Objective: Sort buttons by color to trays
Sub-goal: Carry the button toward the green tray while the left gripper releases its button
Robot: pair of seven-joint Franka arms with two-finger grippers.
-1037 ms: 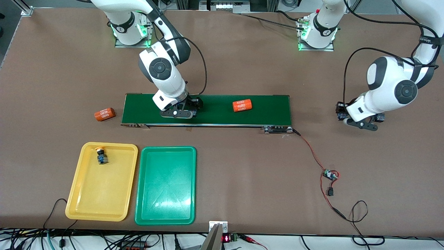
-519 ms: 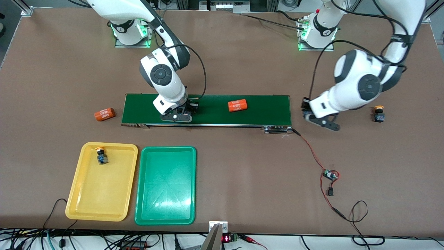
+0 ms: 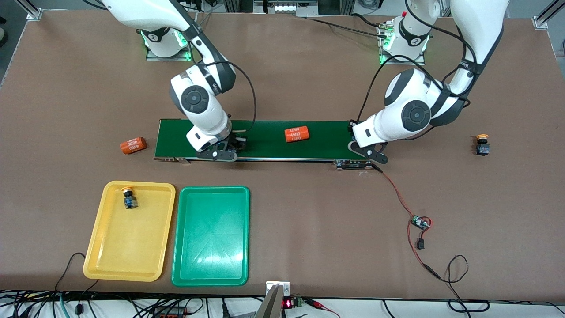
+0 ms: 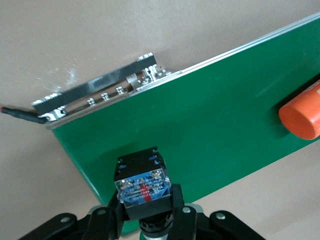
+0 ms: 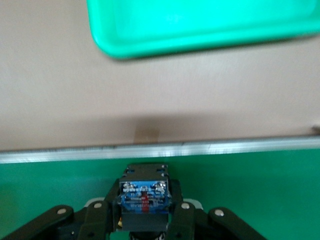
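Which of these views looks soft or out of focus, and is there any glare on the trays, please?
Front view: sharp and evenly lit, with pale glare streaks on the green tray floor and a fainter sheen on the yellow tray. Right wrist view: soft throughout, the green tray edge smeared, the button in the right end effector slightly blurred. Left wrist view: crisp.

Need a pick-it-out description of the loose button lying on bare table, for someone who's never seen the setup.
Start at the long green conveyor belt across the middle of the table, then follow its line past the left arm's end onto bare brown tabletop. The button sits there alone: a small black body with a yellow-orange cap. Its only twin lies inside the yellow tray; this one is in no tray.
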